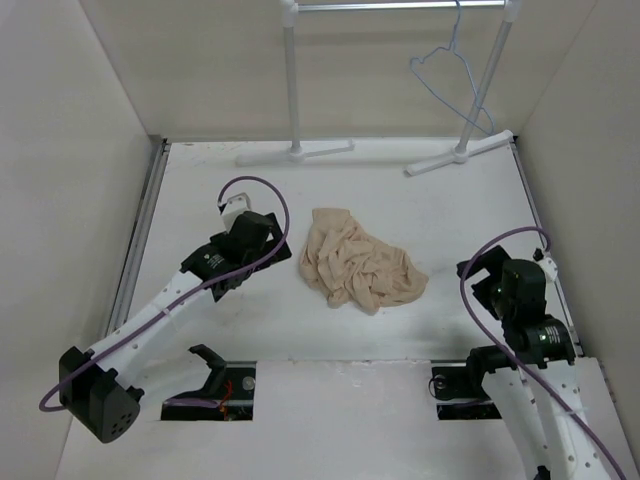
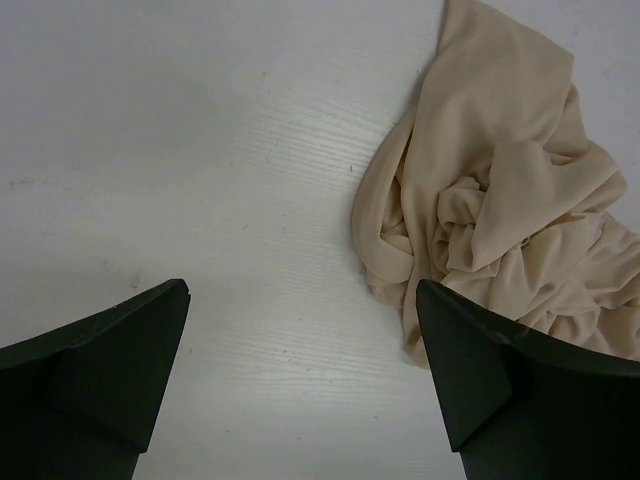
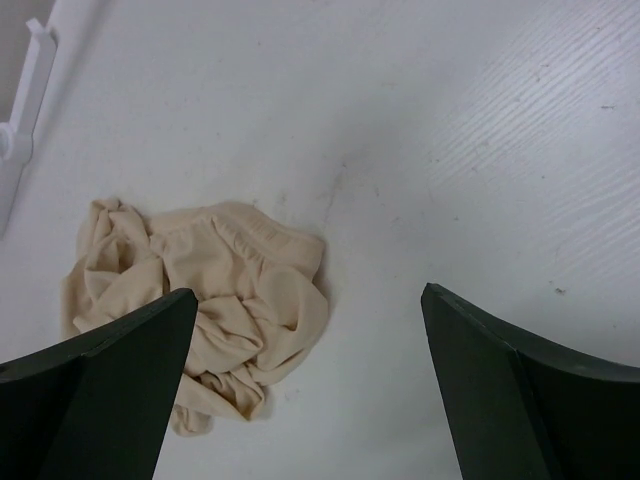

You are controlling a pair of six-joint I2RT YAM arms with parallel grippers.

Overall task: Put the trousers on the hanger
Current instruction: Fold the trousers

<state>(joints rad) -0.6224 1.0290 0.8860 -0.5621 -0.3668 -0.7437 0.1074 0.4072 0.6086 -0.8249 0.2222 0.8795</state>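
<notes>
The beige trousers (image 1: pixel 358 262) lie crumpled in a heap in the middle of the white table. The thin light-blue hanger (image 1: pixel 452 78) hangs by its hook from the rack's top bar at the back right. My left gripper (image 1: pixel 262 232) hovers just left of the heap, open and holding nothing; in its wrist view (image 2: pixel 302 290) the trousers (image 2: pixel 510 190) lie to the right, beside the right finger. To the right of the heap my right gripper (image 1: pixel 478 270) is open and holds nothing; its wrist view (image 3: pixel 308 292) has the trousers (image 3: pixel 200 300) at lower left.
A white tubular garment rack (image 1: pixel 292 80) stands at the back, with flat feet (image 1: pixel 458 153) on the table. Pale walls close in the left, right and back sides. Two cut-outs (image 1: pixel 210 392) with cables sit at the near edge by the arm bases.
</notes>
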